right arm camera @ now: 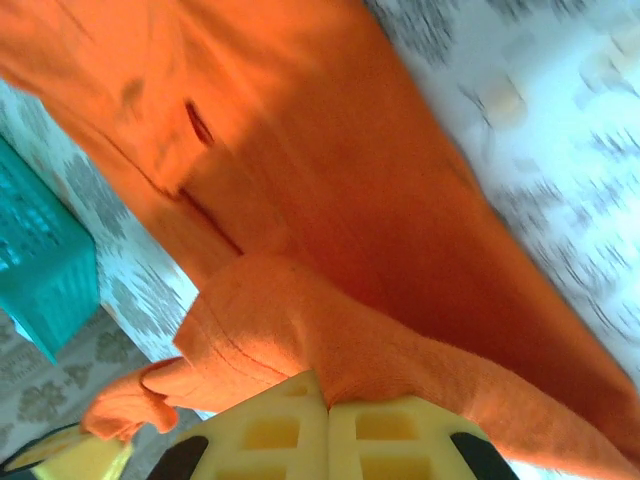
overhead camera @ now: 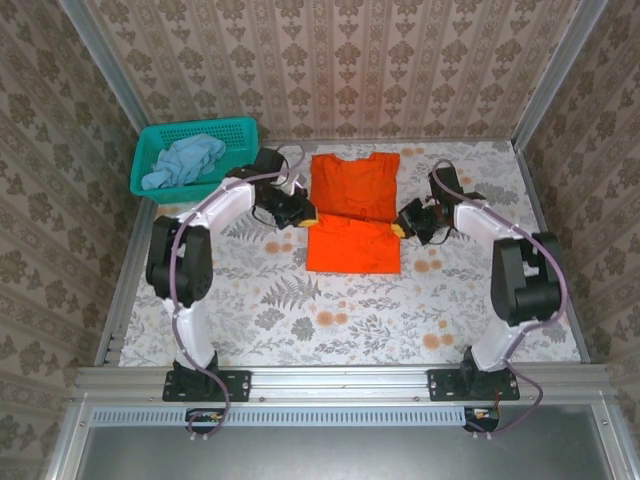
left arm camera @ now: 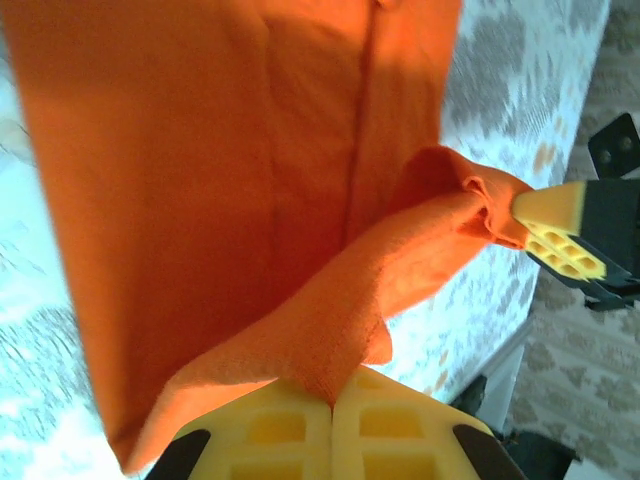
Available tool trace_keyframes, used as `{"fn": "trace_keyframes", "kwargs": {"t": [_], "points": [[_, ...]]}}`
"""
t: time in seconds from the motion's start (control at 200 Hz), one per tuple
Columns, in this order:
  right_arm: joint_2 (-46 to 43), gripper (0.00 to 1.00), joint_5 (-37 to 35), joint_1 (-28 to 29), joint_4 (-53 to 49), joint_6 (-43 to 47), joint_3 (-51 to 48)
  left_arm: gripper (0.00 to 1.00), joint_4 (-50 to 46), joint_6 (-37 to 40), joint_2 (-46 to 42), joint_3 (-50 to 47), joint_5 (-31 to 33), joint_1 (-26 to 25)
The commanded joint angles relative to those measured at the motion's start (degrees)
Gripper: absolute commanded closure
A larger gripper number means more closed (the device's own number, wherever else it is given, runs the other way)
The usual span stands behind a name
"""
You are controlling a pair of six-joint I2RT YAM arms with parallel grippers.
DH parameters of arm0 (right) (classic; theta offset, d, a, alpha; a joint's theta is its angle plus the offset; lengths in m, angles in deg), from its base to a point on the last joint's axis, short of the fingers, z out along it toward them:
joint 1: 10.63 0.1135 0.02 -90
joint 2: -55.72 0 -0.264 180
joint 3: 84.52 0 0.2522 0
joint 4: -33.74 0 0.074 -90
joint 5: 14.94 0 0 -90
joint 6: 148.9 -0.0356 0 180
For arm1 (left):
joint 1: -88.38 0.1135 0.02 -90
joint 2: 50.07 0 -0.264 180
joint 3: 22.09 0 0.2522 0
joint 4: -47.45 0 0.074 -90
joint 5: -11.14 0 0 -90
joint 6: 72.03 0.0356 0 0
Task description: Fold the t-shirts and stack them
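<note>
My left gripper [overhead camera: 303, 212] has its jaws pinched together on the left edge of the orange t-shirt [overhead camera: 352, 215]. My right gripper [overhead camera: 404, 224] is clamped on its right edge, directly opposite.

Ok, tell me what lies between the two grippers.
The orange t-shirt spans from left gripper to right gripper, each pinching a side, in the top view.

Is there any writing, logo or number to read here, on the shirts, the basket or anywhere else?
None to read. The orange shirt, the blue shirt and the teal basket are plain; the wallpaper and tablecloth carry only leaf and flower patterns.
</note>
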Motion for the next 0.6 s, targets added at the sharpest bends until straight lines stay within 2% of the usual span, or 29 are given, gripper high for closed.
{"fn": "trace_keyframes", "kwargs": {"t": [0.0, 0.17, 0.385, 0.44, 0.49, 0.535, 0.595], "points": [[5.9, 1.0, 0.9, -1.0, -0.3, -2.0, 5.6, 1.0, -2.8, -1.7, 4.7, 4.7, 0.5, 1.7], [13.1, 1.0, 1.5, -1.8, -1.5, -2.0, 11.3, 1.0, -3.9, -2.3, 11.0, 10.6, -0.1, 2.5], [17.5, 0.97, 2.4, -2.2, -2.9, -2.3, 15.6, 1.0, -4.2, -3.3, 15.6, 14.4, -0.3, 2.6], [18.6, 0.93, 3.0, -2.4, -2.7, -3.3, 16.7, 0.98, -3.9, -4.0, 16.3, 15.1, -0.2, 2.7], [19.4, 0.91, 3.9, -2.6, -1.8, -4.6, 17.5, 0.91, -3.5, -4.9, 16.7, 15.6, 0.2, 2.9], [20.1, 0.89, 4.7, -2.8, -1.0, -6.2, 18.2, 0.91, -3.0, -5.9, 17.0, 16.1, 0.8, 3.1], [20.7, 0.77, 5.3, -3.3, 0.1, -8.5, 18.7, 0.9, -2.4, -7.2, 17.4, 17.2, 1.6, 3.4]]}}
